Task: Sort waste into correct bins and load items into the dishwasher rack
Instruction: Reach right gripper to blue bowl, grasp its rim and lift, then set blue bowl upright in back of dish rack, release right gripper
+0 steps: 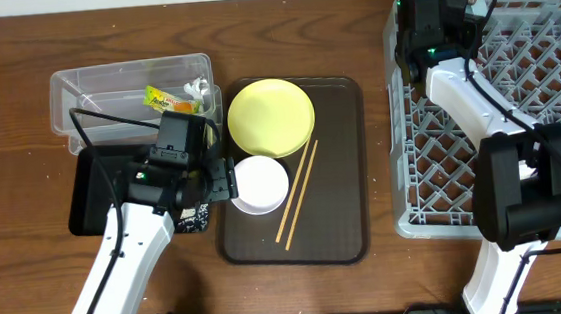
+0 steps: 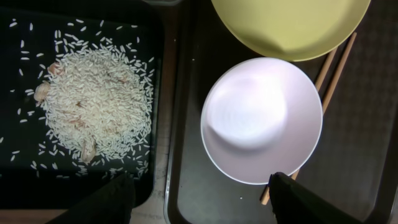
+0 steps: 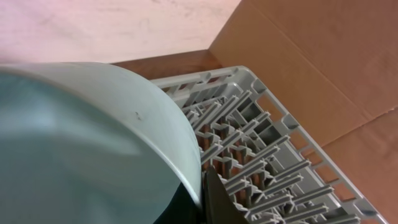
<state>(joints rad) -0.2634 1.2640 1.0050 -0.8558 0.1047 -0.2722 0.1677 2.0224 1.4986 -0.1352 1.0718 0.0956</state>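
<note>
The left arm and right arm had white link shells, black joint housings, thin black cables and small green lights near the wrists.

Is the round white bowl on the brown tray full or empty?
Empty. The round white bowl shows only a bare, clean inside in the left wrist view.

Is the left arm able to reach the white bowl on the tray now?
Probably yes. The left gripper hangs close at the white bowl, jaws open wide. Nothing lies in or on the bowl. The chopsticks run along its rim and the yellow plate sits beside it, neither blocking.
</note>
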